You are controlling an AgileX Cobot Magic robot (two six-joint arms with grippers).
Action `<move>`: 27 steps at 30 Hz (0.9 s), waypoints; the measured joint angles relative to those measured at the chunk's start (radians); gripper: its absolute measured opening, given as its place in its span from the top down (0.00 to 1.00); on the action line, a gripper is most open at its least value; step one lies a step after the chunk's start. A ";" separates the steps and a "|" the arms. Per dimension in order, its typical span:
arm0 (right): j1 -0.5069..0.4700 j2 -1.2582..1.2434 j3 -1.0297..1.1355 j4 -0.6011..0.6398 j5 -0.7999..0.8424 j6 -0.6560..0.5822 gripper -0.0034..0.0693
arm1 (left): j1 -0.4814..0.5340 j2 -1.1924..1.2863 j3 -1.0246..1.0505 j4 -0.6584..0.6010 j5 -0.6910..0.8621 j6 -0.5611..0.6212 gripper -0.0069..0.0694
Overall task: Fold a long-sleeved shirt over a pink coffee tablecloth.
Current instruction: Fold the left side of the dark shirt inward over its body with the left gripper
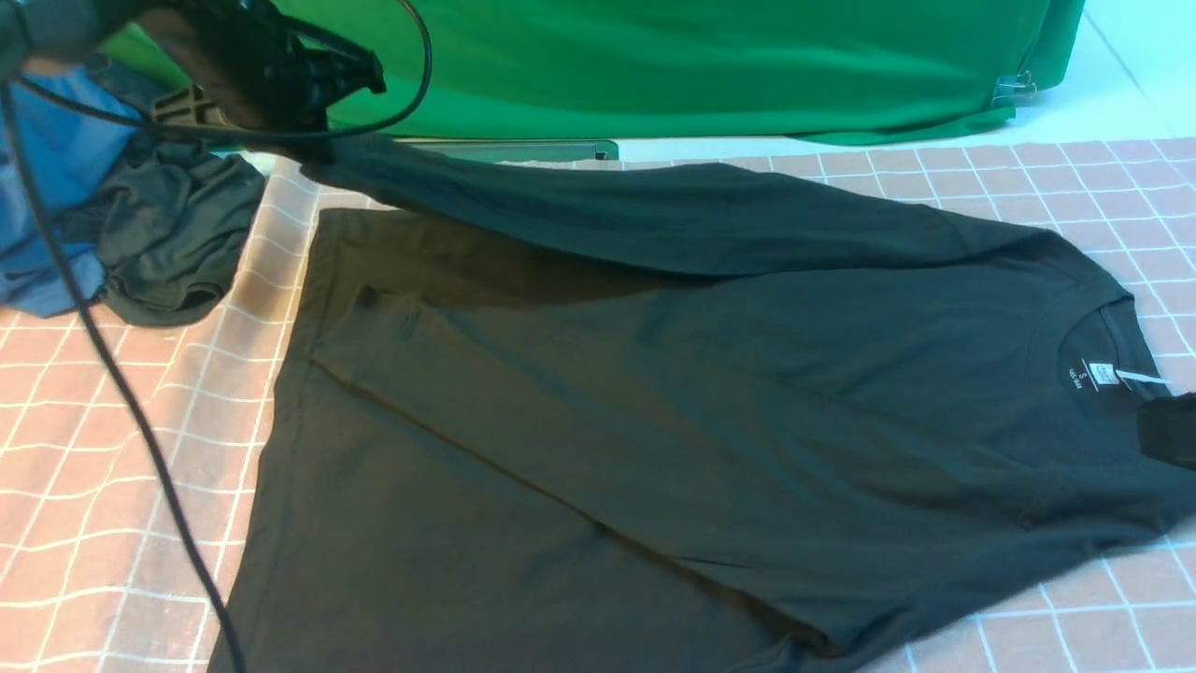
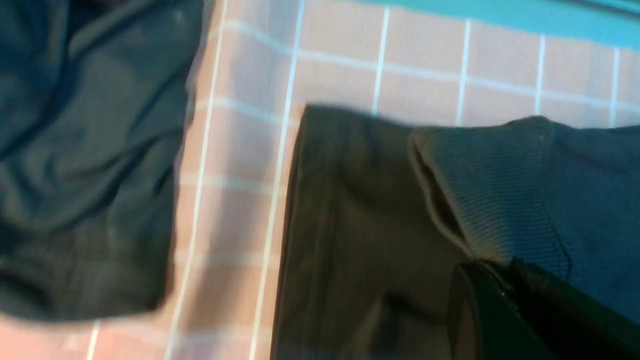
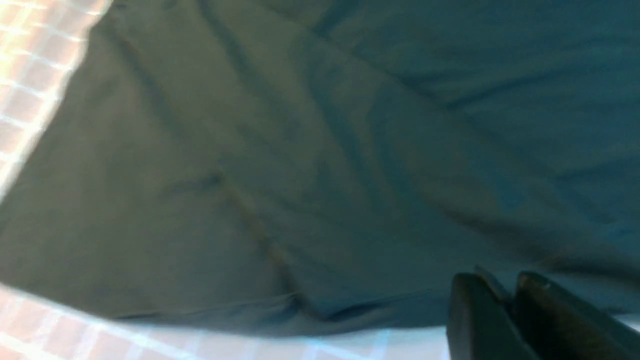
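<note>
A green backdrop (image 1: 701,65) hangs behind a surface covered by the pink coffee tablecloth (image 1: 93,421), which has a thin white grid. The black long-sleeved shirt (image 1: 654,393) lies spread across it, hem towards the robot's left and collar (image 1: 1093,327) with its white label towards the right. The left hand (image 1: 299,126), at the far left corner, is clamped shut on the ribbed cuff (image 2: 490,190) and holds it well above the cloth. From there the sleeve (image 1: 654,215) runs long and taut rightwards to the far shoulder, with the shirt body lying on the robot's side of it. The fold therefore likely calls for bringing the cuff back towards the robot, and the left hand is the one placed to do it. The right hand (image 3: 502,305) sits by the collar with its fingers close together. I cannot tell whether it pinches fabric. A blue garment (image 1: 47,159) and a dark crumpled one (image 1: 168,234) lie at the left edge.
</note>
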 joint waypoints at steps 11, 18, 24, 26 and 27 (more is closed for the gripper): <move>0.000 0.069 0.000 -0.273 -0.047 0.128 0.76 | -0.060 -0.322 0.391 -0.039 0.011 -0.049 0.87; 0.000 0.097 0.001 -0.276 -0.050 0.130 0.76 | -0.087 -0.419 0.597 -0.029 -0.031 -0.118 0.87; 0.000 0.097 0.001 -0.276 -0.048 0.131 0.76 | -0.089 -0.425 0.697 -0.020 -0.086 -0.133 0.87; 0.000 0.097 0.001 -0.276 -0.046 0.131 0.76 | -0.089 -0.425 0.723 -0.008 -0.112 -0.137 0.87; 0.000 0.097 0.001 -0.276 -0.045 0.131 0.76 | -0.089 -0.425 0.732 -0.007 -0.125 -0.141 0.87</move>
